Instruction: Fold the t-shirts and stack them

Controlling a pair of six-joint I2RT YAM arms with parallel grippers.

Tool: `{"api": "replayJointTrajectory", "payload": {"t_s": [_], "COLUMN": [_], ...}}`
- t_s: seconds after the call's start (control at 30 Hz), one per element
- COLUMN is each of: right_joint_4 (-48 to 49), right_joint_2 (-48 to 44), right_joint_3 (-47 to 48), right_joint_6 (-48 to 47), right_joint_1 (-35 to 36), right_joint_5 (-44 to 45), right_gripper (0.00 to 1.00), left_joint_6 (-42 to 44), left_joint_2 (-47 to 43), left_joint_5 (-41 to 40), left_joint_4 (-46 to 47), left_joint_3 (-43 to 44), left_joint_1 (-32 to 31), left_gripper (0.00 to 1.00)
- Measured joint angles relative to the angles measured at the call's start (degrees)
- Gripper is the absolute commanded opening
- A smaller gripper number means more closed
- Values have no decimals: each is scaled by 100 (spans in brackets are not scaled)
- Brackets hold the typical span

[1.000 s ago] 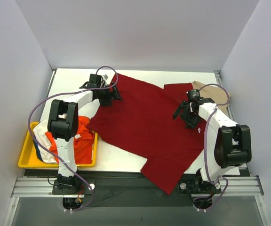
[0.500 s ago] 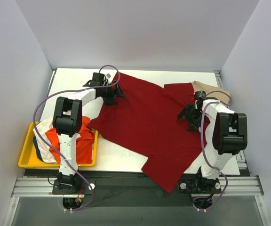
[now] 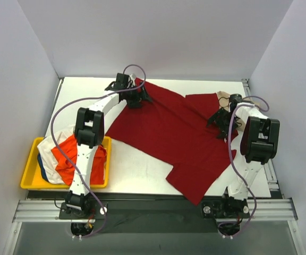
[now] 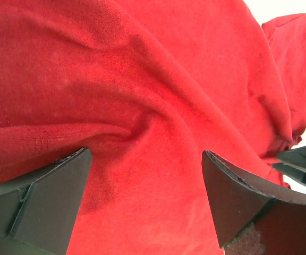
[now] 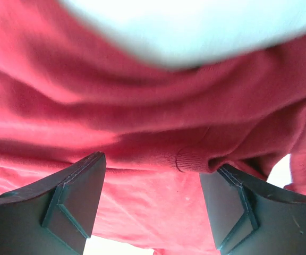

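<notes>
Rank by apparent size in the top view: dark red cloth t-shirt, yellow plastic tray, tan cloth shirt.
Largest: dark red cloth t-shirt.
Next: yellow plastic tray.
Smallest: tan cloth shirt, though only a small patch shows beside the red one.

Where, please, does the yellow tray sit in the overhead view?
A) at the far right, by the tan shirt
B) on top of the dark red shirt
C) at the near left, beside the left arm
C: the yellow tray lies at the near left beside the left arm, with the dark red shirt spread to its right.
</notes>
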Motion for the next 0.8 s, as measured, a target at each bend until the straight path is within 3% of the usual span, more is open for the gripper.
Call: {"api": "replayJointTrajectory", "payload": {"t_s": [0.13,0.47,0.8], "right_joint_4": [-61,-210,-238], "right_joint_2": [195,251,-621], "right_joint_3": [319,734,315], "right_joint_6": [-144,-455,-713], "right_joint_1": [-164,-157,597], "right_joint_5": [-4,-109,-105], "right_gripper": [70,69,69], "left_joint_6": [116,463,629], "left_joint_2": [260,153,-1110], "left_joint_5": [-144,-911,-1266], "left_joint_4": [-262,-769,-802], "left_joint_3": [531,686,-730], "left_joint_1": [-92,-216,-195], "left_gripper": [97,97,97]}}
